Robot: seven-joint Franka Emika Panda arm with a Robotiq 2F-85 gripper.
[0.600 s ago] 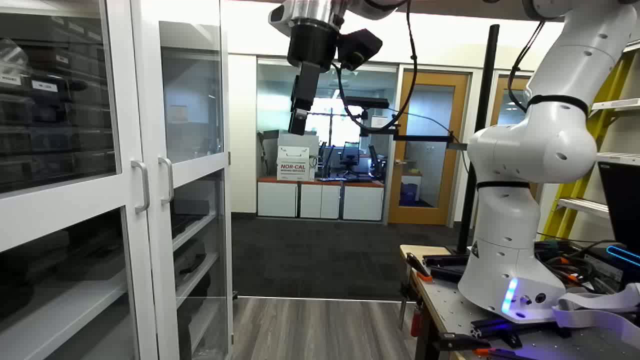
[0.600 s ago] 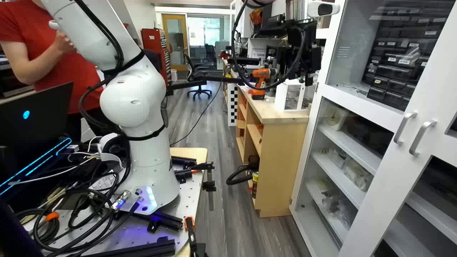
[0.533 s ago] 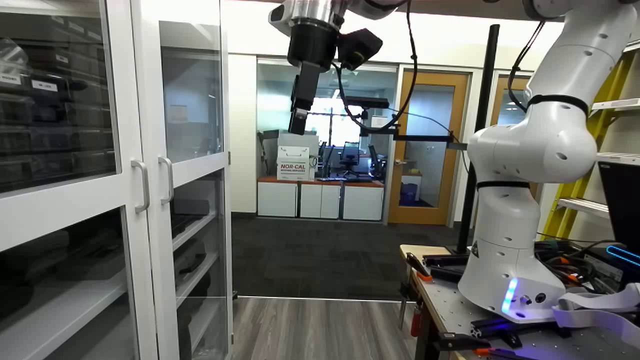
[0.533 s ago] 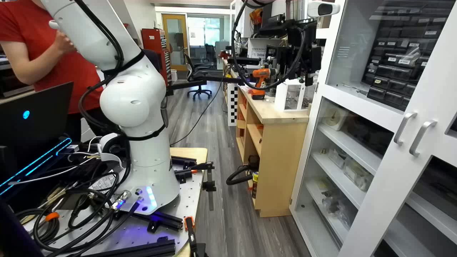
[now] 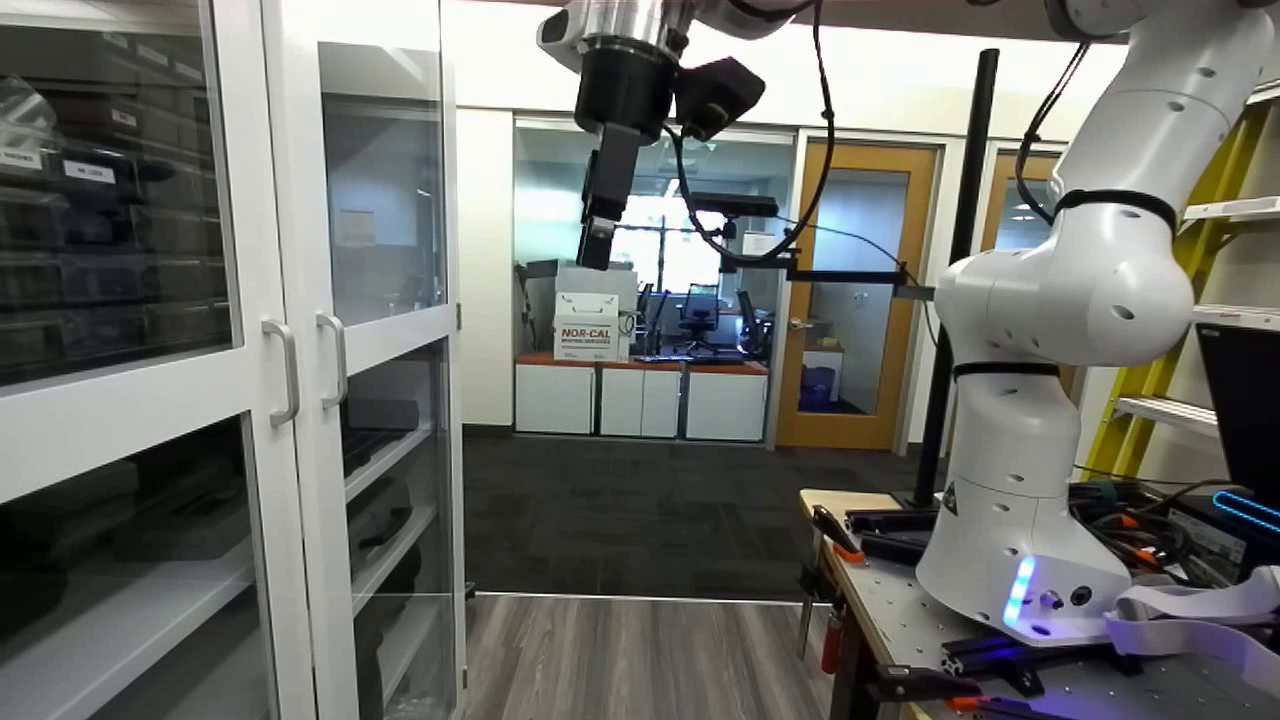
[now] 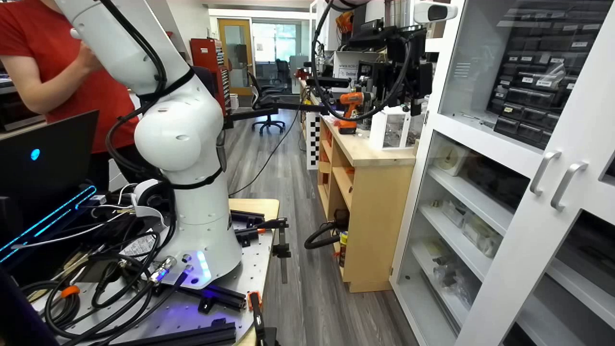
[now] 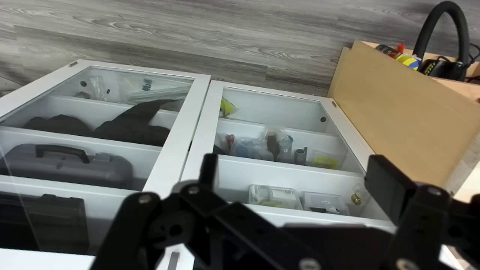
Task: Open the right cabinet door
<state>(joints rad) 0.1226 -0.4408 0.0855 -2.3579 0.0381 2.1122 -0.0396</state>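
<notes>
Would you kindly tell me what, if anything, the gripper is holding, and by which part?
Nothing is held: in the wrist view the gripper is open, its fingers apart, and in both exterior views the right door's handle is free of it.

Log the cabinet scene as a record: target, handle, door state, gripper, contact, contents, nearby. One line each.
target: right cabinet door, glass in a white frame
handle: bar handle on its left edge in both exterior views
door state: shut, like the matching left door
gripper: open, holding nothing
contact: none; gripper apart from the bar handle in an exterior view
contents: dark case on a shelf behind the target's glass
nearby: wooden bench with an orange drill; person in red, partly out of frame
</notes>
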